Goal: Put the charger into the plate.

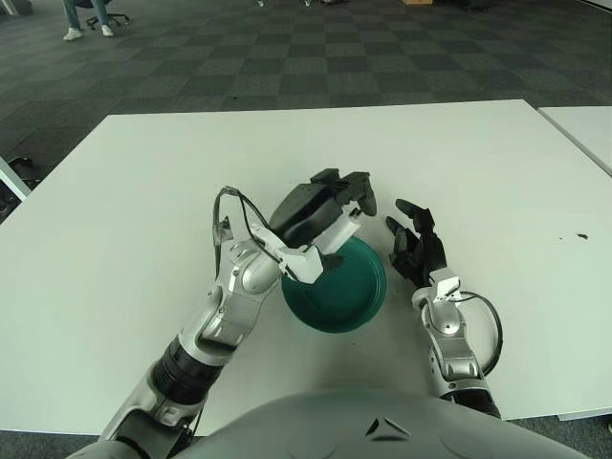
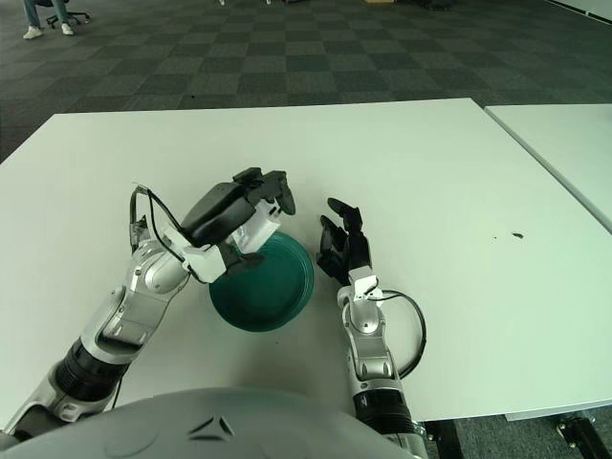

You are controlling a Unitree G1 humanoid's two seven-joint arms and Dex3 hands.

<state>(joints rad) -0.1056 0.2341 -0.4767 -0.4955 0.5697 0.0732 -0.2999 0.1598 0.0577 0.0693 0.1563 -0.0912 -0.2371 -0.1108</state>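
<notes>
My left hand (image 1: 333, 212) hovers over the upper left part of the dark green plate (image 1: 346, 298), which sits on the white table. Its black fingers are curled around a white charger (image 1: 341, 229), and only a small part of the charger shows between them. The same charger (image 2: 258, 228) shows below the fingers in the right eye view. My right hand (image 1: 415, 247) shows just right of the plate, idle, with its fingers spread and nothing in them.
The white table (image 1: 497, 172) stretches wide on all sides of the plate. A second white table (image 1: 585, 129) stands at the far right across a narrow gap. A small dark speck (image 1: 581, 235) lies on the right. Beyond the far edge is checkered carpet.
</notes>
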